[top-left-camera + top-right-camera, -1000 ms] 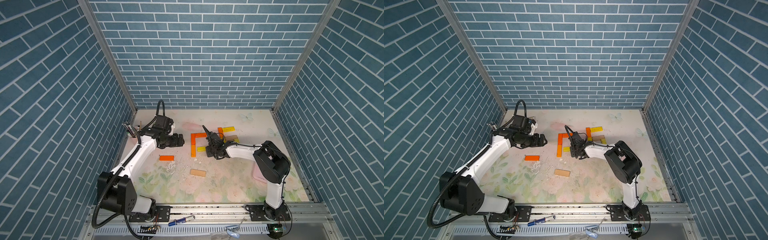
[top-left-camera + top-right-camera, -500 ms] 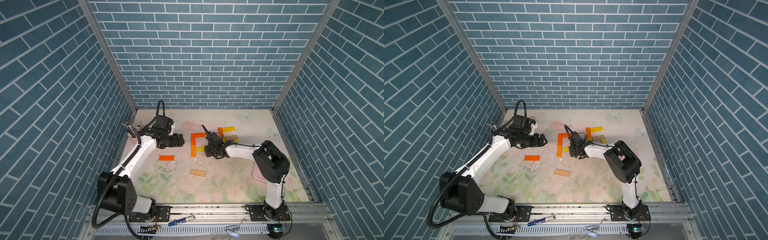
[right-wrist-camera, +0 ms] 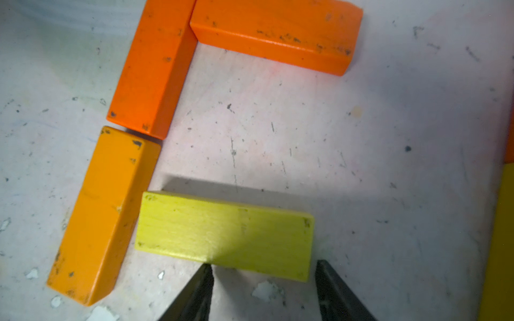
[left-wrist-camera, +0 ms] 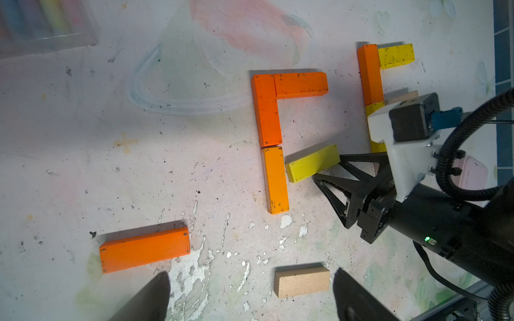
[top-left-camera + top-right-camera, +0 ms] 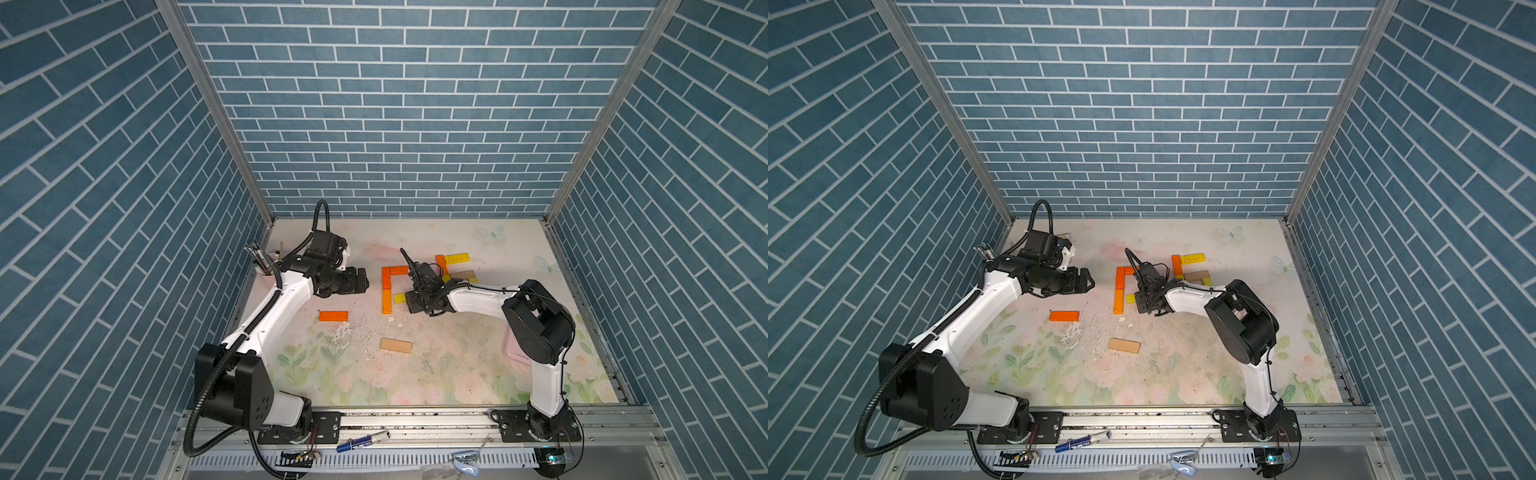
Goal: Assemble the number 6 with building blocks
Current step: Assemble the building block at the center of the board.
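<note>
Two right tool [image 3: 263, 264] tips at yellow block [image 3: 222, 230], wrist views only

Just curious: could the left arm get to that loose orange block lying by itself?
Probably yes: the orange block lies alone, close to the open left gripper, with nothing between them.
</note>
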Robot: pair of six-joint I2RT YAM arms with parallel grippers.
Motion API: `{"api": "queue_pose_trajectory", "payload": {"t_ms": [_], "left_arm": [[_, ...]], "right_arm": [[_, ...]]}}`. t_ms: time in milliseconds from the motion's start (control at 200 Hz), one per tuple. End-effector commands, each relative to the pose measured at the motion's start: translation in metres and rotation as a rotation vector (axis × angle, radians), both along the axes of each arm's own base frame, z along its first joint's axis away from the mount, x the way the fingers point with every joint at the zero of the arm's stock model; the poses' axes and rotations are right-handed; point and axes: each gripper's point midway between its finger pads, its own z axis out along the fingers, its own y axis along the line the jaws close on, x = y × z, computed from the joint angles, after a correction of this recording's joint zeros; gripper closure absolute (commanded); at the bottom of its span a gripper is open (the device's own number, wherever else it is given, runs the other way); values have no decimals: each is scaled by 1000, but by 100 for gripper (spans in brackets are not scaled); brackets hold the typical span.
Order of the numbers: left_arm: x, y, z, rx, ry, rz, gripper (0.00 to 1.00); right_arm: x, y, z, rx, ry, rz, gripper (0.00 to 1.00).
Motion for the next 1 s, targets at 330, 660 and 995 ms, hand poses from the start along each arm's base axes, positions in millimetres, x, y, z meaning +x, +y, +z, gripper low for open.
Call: {"api": "queue_pose_trajectory", "payload": {"t_ms": [330, 660, 995], "left_arm": [[-1, 0, -2, 8, 4, -10, 8], [-1, 0, -3, 10, 7, -10, 8], [-1, 0, -5, 11, 12, -8, 8]], "right_arm": [[-14, -6, -25, -80, 73, -1, 38], [-14, -5, -28, -75, 85, -26, 42], [-13, -6, -29, -79, 90, -52, 42]]}}
